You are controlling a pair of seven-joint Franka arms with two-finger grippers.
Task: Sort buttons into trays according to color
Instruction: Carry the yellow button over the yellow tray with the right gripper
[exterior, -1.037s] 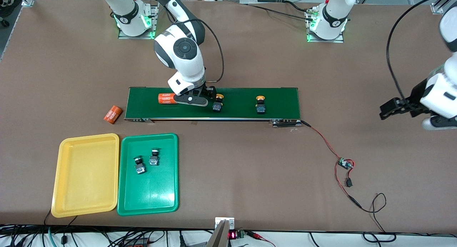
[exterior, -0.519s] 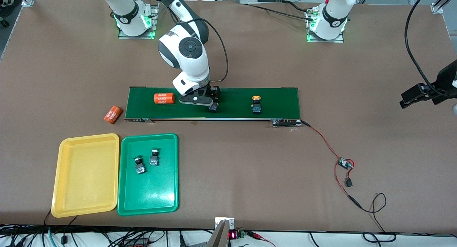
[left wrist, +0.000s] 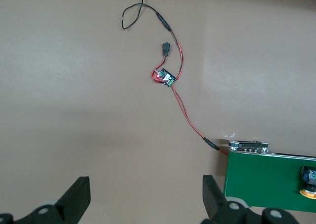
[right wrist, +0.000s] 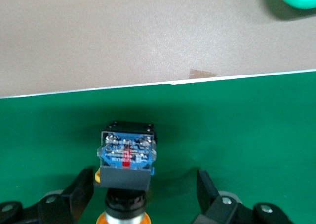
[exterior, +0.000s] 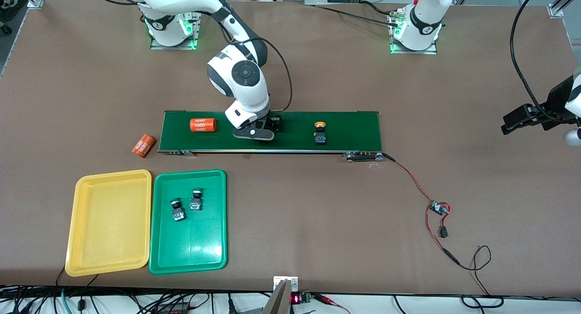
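On the dark-green belt [exterior: 354, 128] lies a yellow-capped button [right wrist: 126, 157] on its side between the fingers of my right gripper [right wrist: 144, 184]. The gripper is open, one finger almost touching the button, the other apart from it. In the front view my right gripper [exterior: 265, 131] hides this button. A second yellow-capped button [exterior: 320, 133] lies on the belt toward the left arm's end. Two green-capped buttons [exterior: 178, 210] [exterior: 195, 200] lie in the green tray [exterior: 190, 255]. Beside it the yellow tray [exterior: 109, 223] holds nothing. My left gripper [exterior: 522, 119] waits open over bare table, past the belt's end.
One orange "4680" cylinder [exterior: 203, 125] lies on the belt near the right arm's end, another [exterior: 144, 145] on the table just off it. A red-and-black wire with a small circuit board [exterior: 439, 208] runs from the belt's other end toward the front camera.
My right gripper has come down around the yellow-capped button and drifted along the belt. The other yellow button and the cylinder on the belt slid toward the right arm's end. The left gripper shifted slightly.
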